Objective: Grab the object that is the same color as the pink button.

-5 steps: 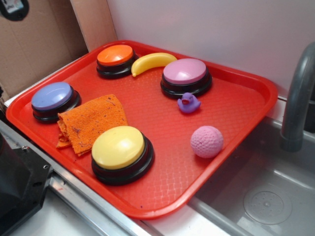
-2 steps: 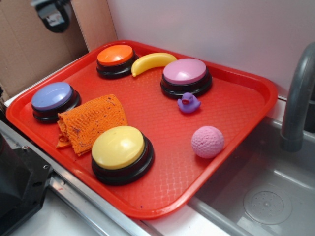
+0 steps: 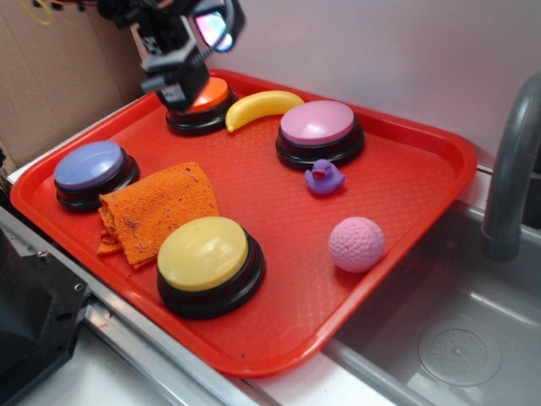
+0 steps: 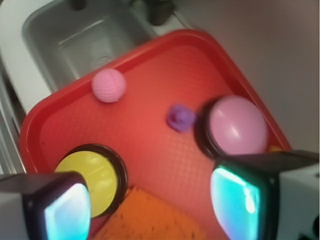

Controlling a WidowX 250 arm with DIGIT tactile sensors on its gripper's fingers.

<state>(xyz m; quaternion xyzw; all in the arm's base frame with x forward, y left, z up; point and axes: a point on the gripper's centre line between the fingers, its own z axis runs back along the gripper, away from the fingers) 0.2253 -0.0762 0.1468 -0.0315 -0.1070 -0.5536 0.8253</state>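
1. Overhead, the gripper (image 3: 182,72) hangs at the tray's far left corner, above the orange button (image 3: 203,103) and partly covering it; in the wrist view its two fingers (image 4: 247,197) stand wide apart with nothing between them.
2. The pink ball (image 3: 356,244) sits on the red tray (image 3: 397,182) close to its near right edge, just beside the raised rim, well apart from the gripper.
3. Beyond that rim the grey sink (image 3: 456,338) drops away, and the faucet (image 3: 511,178) rises at the right, near the ball but off the tray.
4. The pink button (image 3: 319,131) stands toward the far side of the tray, with the purple duck (image 3: 323,178) just in front of it, between button and ball.
5. Open tray surface lies around the ball on its left and far sides; the duck is its nearest neighbour and does not touch it.
6. The yellow button (image 3: 207,262) sits near the front edge, left of the ball, with a clear strip of tray between them.
7. The orange cloth (image 3: 152,211) lies crumpled beside the yellow button, and its lower corner reaches the tray's front left rim.
8. The lavender-blue button (image 3: 91,173) sits by the left rim, touching or nearly touching the cloth.
9. The yellow banana (image 3: 262,106) lies between the orange and pink buttons, along the far rim.
10. From the wrist view, the ball (image 4: 108,85) shows near the tray's edge by the sink (image 4: 85,35), with bare tray between it and the duck (image 4: 181,117).
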